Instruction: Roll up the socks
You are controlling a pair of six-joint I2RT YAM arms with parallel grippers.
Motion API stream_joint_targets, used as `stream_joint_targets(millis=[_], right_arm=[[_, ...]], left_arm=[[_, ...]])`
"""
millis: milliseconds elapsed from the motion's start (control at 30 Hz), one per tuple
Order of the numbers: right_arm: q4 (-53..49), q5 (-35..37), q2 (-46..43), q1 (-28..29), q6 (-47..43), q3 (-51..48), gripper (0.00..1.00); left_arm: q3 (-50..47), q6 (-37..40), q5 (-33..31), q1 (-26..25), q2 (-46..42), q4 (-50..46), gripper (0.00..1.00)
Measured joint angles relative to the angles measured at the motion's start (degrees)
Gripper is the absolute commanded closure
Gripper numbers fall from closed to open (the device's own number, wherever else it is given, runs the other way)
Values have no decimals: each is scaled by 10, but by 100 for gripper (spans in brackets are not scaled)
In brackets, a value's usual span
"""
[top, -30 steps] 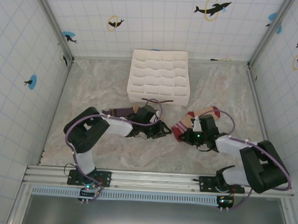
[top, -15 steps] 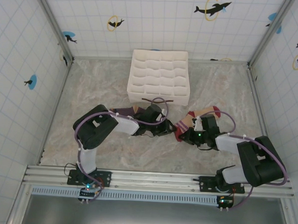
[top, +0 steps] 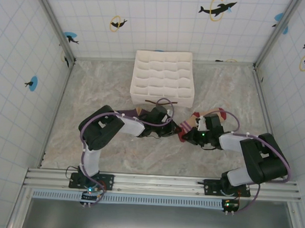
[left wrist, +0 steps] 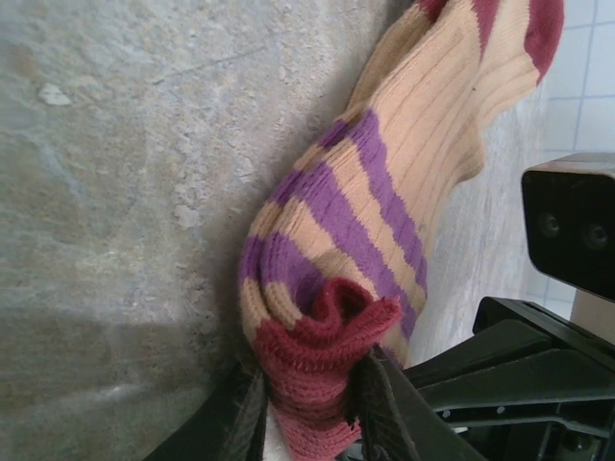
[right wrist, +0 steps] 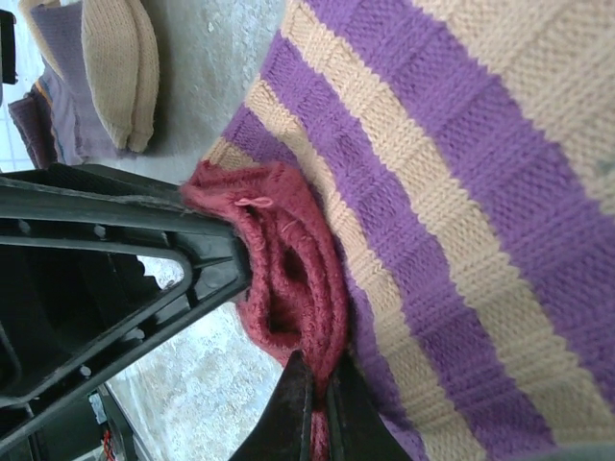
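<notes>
The beige sock (left wrist: 404, 173) with purple stripes lies on the table, its dark red cuff (left wrist: 322, 355) bunched up. My left gripper (left wrist: 312, 384) is closing on that cuff, one finger on each side. My right gripper (right wrist: 315, 389) pinches a thin fold of the same red cuff (right wrist: 288, 279), with the striped sock body (right wrist: 461, 192) beside it. From above, the left gripper (top: 173, 128) and the right gripper (top: 188, 135) meet at the cuff end of the beige sock (top: 207, 116). The dark purple sock (right wrist: 58, 106), with a tan end (right wrist: 115, 67), lies apart, mostly hidden under the left arm.
A white gridded organiser box (top: 163, 77) stands just behind the grippers at the table's middle back. Tiled walls (top: 21, 86) close in the left, back and right sides. The two arms lie low across the near half of the marbled table (top: 92, 85).
My left gripper has travelled right, away from the purple sock, to the beige sock's red cuff and is closing on it. The right gripper stayed shut on the cuff, shifting slightly left.
</notes>
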Motion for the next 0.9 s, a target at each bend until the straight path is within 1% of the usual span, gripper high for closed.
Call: stream_joint_targets(millis=[167, 267, 300, 367, 467, 533, 600, 733, 900], right_arm=[[-2, 0, 11, 0, -17, 12, 100], [-2, 1, 11, 0, -30, 12, 100], [-2, 3, 11, 0, -35, 12, 99], [-3, 7, 9, 0, -45, 12, 92], [-14, 32, -12, 8, -67, 12, 76], [-32, 63, -38, 23, -90, 13, 63], [-56, 103, -66, 46, -111, 21, 53], [-83, 208, -127, 121, -160, 30, 41], [-100, 358, -172, 230, -222, 30, 35]], left_arm=[[1, -4, -14, 0, 3, -3, 90], [1, -5, -16, 3, 3, -7, 100], [1, -6, -16, 4, 3, -7, 100], [1, -6, -15, 6, 3, -8, 100], [0, -6, -14, 9, 2, -13, 100], [0, -6, -14, 12, -2, -21, 100], [-3, -9, -12, 14, -9, -31, 100], [-19, -23, -8, 17, -36, -64, 100], [-28, -27, -8, 17, -77, -126, 100]])
